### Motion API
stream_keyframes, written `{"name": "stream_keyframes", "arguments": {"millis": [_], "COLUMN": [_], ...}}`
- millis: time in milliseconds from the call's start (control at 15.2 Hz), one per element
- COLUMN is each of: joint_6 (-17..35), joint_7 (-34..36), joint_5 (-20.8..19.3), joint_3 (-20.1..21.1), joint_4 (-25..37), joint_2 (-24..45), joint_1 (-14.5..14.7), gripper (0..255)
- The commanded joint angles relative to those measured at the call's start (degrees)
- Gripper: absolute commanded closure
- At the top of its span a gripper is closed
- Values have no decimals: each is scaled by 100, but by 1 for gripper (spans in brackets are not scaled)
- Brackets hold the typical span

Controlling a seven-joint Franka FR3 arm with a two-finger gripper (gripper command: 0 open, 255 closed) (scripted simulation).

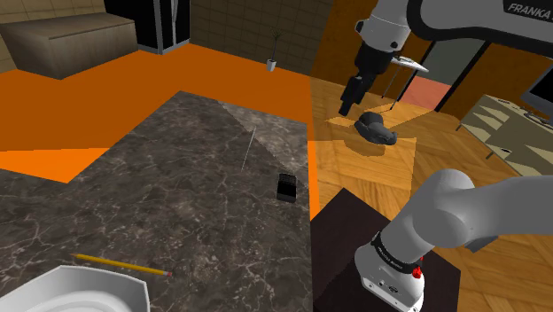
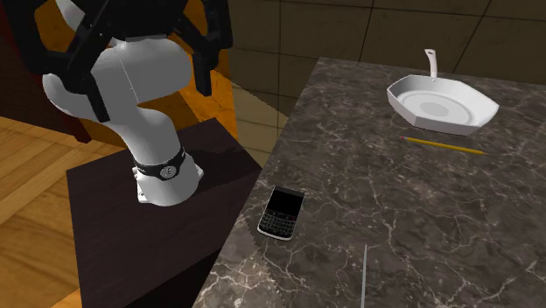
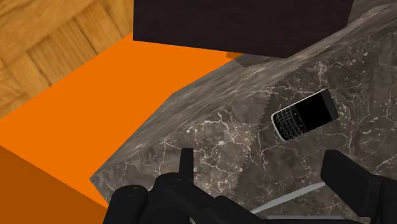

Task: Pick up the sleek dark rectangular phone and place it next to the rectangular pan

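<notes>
Phone [image 2: 282, 213] lies flat on the desk [image 2: 411, 236] near its edge, well apart from the white pan [image 2: 442, 103]. Likely light, rigid, slick (thin too): pinch across its long edges. Pincer [image 3: 261, 162] spread, empty.

Dark veined marble worktop [image 1: 177, 177]. Orange floor [image 1: 53, 97] beyond it, and wood parquet [image 1: 372, 168] toward the shoulder view's right. Brown cabinet [image 1: 71, 40] at the far side, with a dark cabinet [image 1: 168, 22] beside it. Tan tiled wall [image 1: 239, 27] behind. Small white pot with a thin plant [image 1: 271, 64] stands on the floor. Pale shelf unit [image 1: 514, 133] at the far right. The light is uneven.
</notes>
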Motion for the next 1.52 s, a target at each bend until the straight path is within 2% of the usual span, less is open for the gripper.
{"name": "stream_keyframes", "arguments": {"millis": [0,330,660,1056,1320,1452], "joint_6": [0,590,1307,2374,3173,3367], "joint_7": [0,1473,2944,4716,5895,5908], "joint_5": [0,499,1065,1688,1932,1937], "joint_3": [0,610,1313,2250,2916,2969], "joint_4": [0,-809,-1381,-1712,-1709,-1801], "joint_2": [0,-141,41,766,1532,1636], "joint_1": [0,-172,-313,-538,-825,-840], "gripper": [0,0,0,0,0,0]}}
